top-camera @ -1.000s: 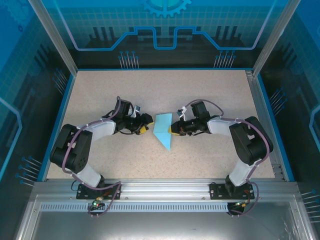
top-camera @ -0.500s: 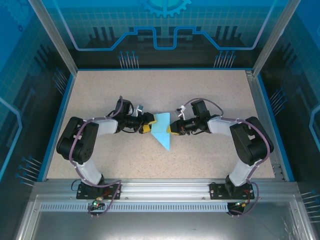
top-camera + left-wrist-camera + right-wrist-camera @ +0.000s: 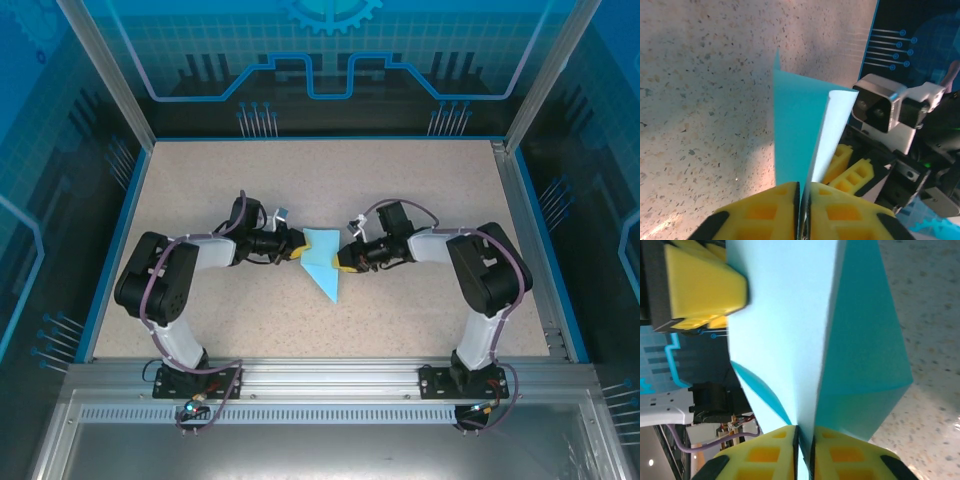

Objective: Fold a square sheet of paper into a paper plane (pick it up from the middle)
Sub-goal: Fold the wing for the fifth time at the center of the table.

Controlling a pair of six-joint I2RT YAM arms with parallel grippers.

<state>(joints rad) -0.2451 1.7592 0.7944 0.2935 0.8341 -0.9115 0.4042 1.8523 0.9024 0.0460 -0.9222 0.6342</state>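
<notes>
Reaching in from opposite sides, both arms held a light blue paper plane (image 3: 323, 263) at the middle of the speckled table (image 3: 420, 190). The left gripper (image 3: 298, 253) had its yellow pads (image 3: 765, 210) pressed together on the plane's left edge. The right gripper (image 3: 343, 261) was likewise closed thinly on the right edge. The plane's sharp point faced the arms' bases.

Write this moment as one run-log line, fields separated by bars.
left end effector: shut on paper plane | right end effector: shut on paper plane | plane tip: toward near table edge
</notes>
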